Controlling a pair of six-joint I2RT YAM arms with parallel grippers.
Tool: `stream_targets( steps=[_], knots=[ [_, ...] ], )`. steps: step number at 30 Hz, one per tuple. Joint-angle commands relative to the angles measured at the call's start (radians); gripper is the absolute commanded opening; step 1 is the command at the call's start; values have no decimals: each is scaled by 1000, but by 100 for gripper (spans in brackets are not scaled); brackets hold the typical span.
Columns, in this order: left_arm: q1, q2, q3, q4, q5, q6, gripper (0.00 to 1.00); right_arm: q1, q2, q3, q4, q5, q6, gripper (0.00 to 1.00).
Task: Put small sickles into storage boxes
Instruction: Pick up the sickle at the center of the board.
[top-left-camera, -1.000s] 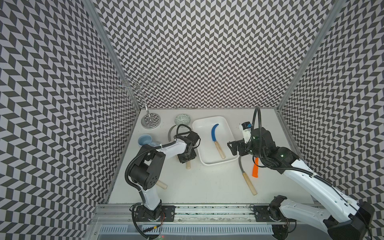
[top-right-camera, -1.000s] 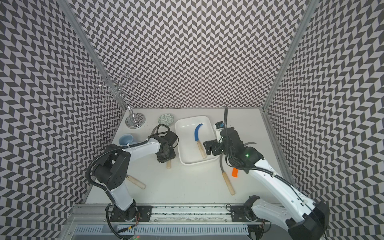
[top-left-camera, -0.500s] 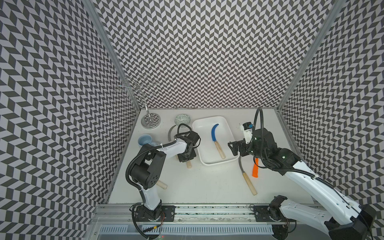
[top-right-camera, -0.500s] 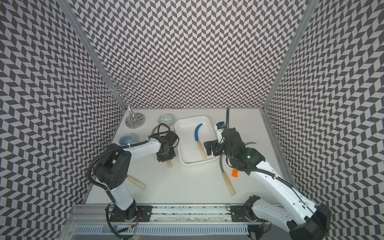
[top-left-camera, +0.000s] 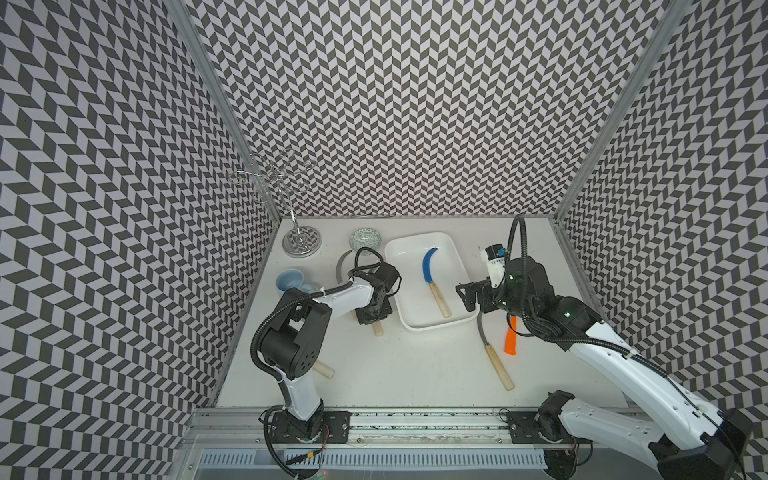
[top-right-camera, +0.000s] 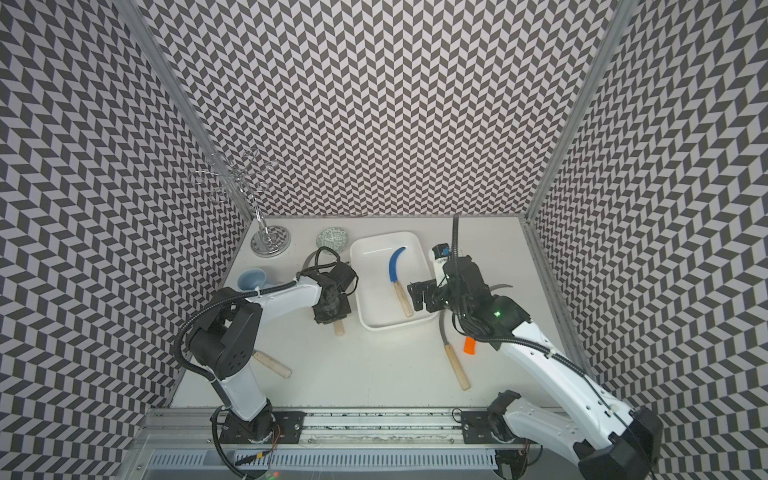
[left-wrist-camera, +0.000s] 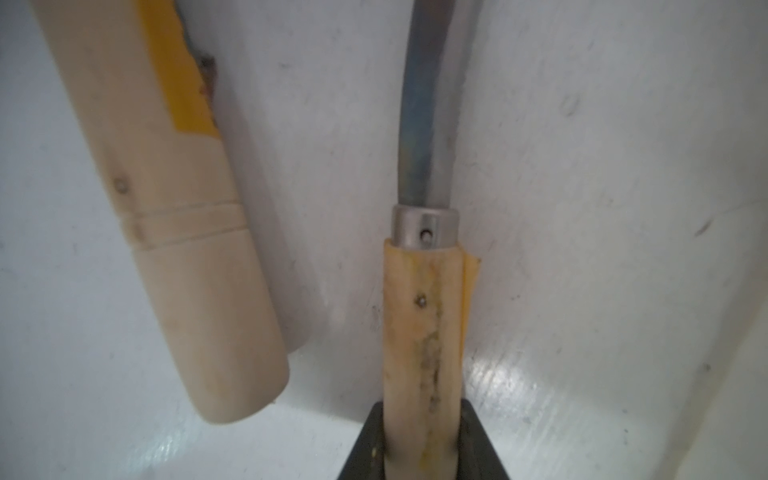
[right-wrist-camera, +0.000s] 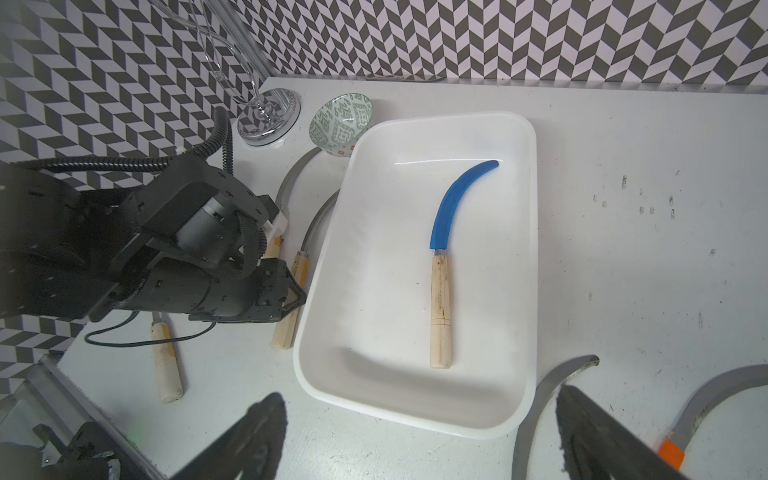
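Left gripper (left-wrist-camera: 419, 440): jaws closed on the pale wooden handle of a grey-bladed sickle (left-wrist-camera: 422, 324), behind its metal ferrule. The blade runs ahead of the jaws, and the sickle looks not yet lifted off the table.
Second sickle (left-wrist-camera: 187, 249): handle just beside those jaws, untouched.
Storage tray (top-left-camera: 436, 329): just beyond the left jaws; holds the blue-bladed sickle (top-left-camera: 432, 278).
Right gripper (top-left-camera: 468, 296): jaws wide apart, empty, over the tray's near corner.
Grey sickle (top-left-camera: 496, 361), orange-handled sickle (top-left-camera: 511, 340): on the table, to the right of the right jaws.
Handling, judged: light, rigid, blade-heavy. The steel is slick and edged, so take the handle near the ferrule.
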Motion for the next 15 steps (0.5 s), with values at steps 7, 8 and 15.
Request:
stream_targets(
  steps=[7,8,15],
  knots=[
    [2,-20,-27,-26,-22,-24,12,-7,-10,-11,52,-9,6,100],
    [0,-22,-22,-31,-24,-25,12,-7,-10,-12,52,-8,5,100],
    [-5,-56,0,-71,-45,-32,12,-7,-8,-13,52,-12,6,100]
  ],
)
